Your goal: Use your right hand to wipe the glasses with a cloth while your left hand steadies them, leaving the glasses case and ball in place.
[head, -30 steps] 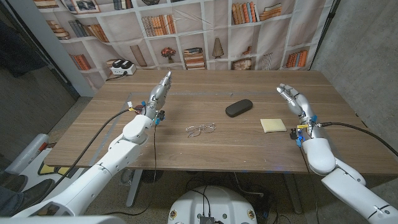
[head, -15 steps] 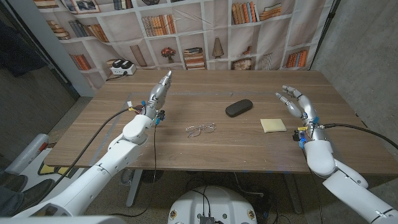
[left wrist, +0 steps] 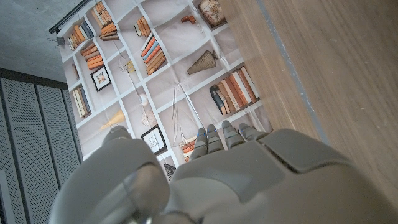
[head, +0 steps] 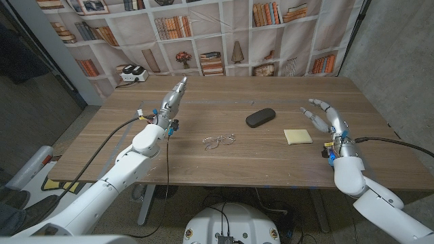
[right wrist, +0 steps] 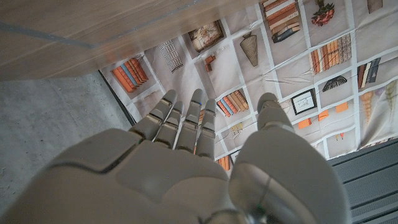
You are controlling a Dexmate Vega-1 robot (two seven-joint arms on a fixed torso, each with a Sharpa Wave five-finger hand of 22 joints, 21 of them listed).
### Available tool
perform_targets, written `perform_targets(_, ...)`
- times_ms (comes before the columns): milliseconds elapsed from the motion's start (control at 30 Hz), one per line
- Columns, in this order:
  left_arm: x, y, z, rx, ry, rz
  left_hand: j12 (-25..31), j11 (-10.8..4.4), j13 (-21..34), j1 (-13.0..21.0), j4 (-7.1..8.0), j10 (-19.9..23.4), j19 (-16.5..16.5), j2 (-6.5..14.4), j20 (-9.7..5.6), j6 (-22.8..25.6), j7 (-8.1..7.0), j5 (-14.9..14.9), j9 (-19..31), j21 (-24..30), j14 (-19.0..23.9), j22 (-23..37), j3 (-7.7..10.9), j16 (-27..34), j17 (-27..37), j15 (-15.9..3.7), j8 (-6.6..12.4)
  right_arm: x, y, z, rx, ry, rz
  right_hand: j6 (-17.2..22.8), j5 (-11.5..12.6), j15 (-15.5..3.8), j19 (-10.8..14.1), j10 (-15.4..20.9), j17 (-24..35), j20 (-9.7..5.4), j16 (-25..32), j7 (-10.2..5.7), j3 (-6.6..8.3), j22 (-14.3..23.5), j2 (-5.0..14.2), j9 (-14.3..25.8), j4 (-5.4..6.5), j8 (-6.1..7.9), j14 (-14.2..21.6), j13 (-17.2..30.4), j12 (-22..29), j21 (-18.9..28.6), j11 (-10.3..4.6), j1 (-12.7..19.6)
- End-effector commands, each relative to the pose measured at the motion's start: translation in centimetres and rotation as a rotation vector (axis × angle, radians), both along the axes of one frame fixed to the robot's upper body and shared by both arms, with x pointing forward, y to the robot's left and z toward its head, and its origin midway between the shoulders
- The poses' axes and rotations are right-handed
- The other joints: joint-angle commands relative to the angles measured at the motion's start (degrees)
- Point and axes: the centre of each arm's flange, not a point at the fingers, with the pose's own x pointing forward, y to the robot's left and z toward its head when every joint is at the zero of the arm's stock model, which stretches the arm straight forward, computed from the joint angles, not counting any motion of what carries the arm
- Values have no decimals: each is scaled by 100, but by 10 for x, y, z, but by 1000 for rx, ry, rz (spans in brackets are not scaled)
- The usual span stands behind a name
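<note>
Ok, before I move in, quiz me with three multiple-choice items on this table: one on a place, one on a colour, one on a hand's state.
1. What lies nearest the right hand?
A. glasses
B. cloth
C. case

2. What colour is the cloth?
A. pale yellow
B. red
C. dark blue

3. What is the left hand doing?
A. gripping the glasses
B. pressing on the case
C. holding nothing

Answers:
1 B, the cloth lies just beside that hand; the glasses and the case lie nearer the table's middle.
2 A, a pale yellow square on the wood.
3 C, its fingers are straight, away from the glasses.
</note>
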Motion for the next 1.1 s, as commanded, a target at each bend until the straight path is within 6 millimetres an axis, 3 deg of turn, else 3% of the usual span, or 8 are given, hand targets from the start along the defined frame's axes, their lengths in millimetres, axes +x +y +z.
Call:
perform_targets(33,2,-1,2,14,10,-5,-23,-2,12,43,-32,20,0,29,-2,60,2,-5,6,-6,13,8,4,-9,14,-1,18,-2,6,-6,-117,45,-124,49,6,-7,-9,24,17,-90,30,-15,34,26,-31,35,20,2,42,11,4,-41,-68,96)
perform_targets(500,8,-3,-1,-7,13,-10,-9,-32,11,176,-78,182,78,131,-2,269,49,-31,5,19,161,5,49,7,11,-3,44,-2,7,-6,-200,136,-178,7,11,-42,-51,-43,25,-49,47,-74,36,29,-62,38,58,-50,96,12,-50,-106,-158,127)
perform_targets(667,10,-4,-2,-11,17,-11,-10,-52,11,217,-95,230,91,149,-36,342,36,-43,4,20,207,5,55,9,10,-24,50,-2,8,-10,-211,165,-194,5,15,-53,-154,-54,28,-189,52,-81,35,30,-80,40,79,-72,122,13,-70,-180,-91,137)
perform_targets(1000,11,-4,1,6,18,-13,-21,-75,11,251,-109,252,84,162,-36,383,29,-58,4,14,228,4,57,0,10,-29,44,3,11,-16,-204,239,-213,102,24,-125,-220,-34,27,-200,62,-99,31,31,-111,42,96,-60,175,11,-87,-251,-125,153)
perform_targets(1100,11,-3,2,6,16,-9,-12,-60,10,284,-121,341,145,173,-172,458,25,-78,3,33,319,4,52,14,10,-45,43,6,12,-18,-205,263,-209,191,25,-151,-220,3,22,-245,61,-125,21,32,-141,43,102,-41,201,7,-87,-275,-206,155)
